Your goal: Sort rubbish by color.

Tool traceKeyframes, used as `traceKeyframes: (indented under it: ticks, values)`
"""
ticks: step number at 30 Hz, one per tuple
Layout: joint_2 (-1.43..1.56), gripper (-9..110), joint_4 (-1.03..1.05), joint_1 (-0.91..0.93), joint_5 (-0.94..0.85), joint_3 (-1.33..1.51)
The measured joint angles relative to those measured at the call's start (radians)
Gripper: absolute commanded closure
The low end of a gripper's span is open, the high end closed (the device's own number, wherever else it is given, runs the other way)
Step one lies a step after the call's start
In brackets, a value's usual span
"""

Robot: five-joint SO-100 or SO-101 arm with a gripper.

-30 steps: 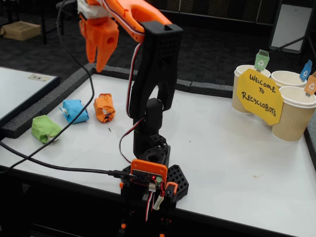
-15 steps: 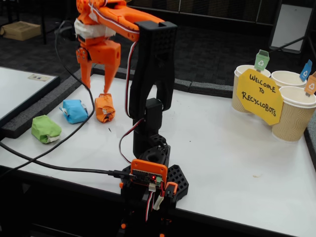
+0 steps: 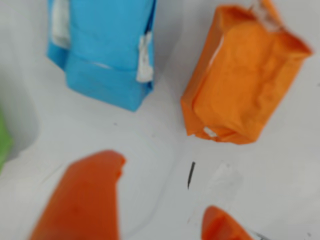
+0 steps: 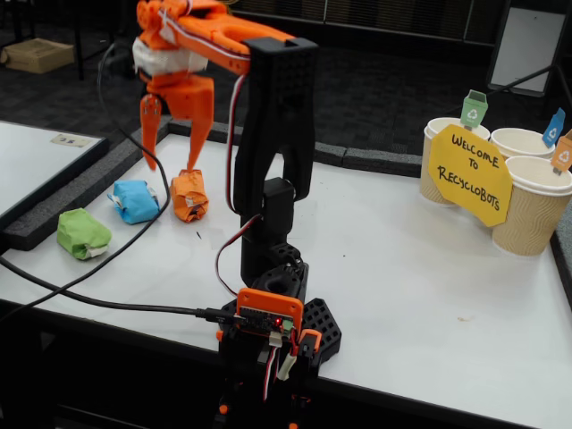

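Note:
Three crumpled paper wads lie in a row at the table's left in the fixed view: green [image 4: 82,234], blue [image 4: 136,201] and orange [image 4: 189,197]. My orange gripper [image 4: 168,166] hangs open just above the blue and orange wads, fingers pointing down and holding nothing. In the wrist view the blue wad [image 3: 100,50] is at the top left and the orange wad [image 3: 245,75] at the top right. A sliver of the green wad [image 3: 4,140] shows at the left edge. The gripper [image 3: 160,220] enters from the bottom, below the gap between blue and orange.
Three beige paper cups [image 4: 534,210] with small coloured flags stand at the table's far right behind a yellow sign [image 4: 469,174]. The arm's black base [image 4: 273,313] sits at the front edge. A black cable [image 4: 89,299] runs across the left side.
The gripper has come down from high above the wads and opened its fingers. Over the last half second it has barely shifted. The wads have not moved.

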Motion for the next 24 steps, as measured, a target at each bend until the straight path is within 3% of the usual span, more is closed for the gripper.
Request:
traceKeyframes:
  ticks: [11,24]
  values:
    - [-0.109,83,-0.017,0.015,-0.006,-0.106]
    - [-0.16,83,0.101,0.14,-0.083,-0.184]
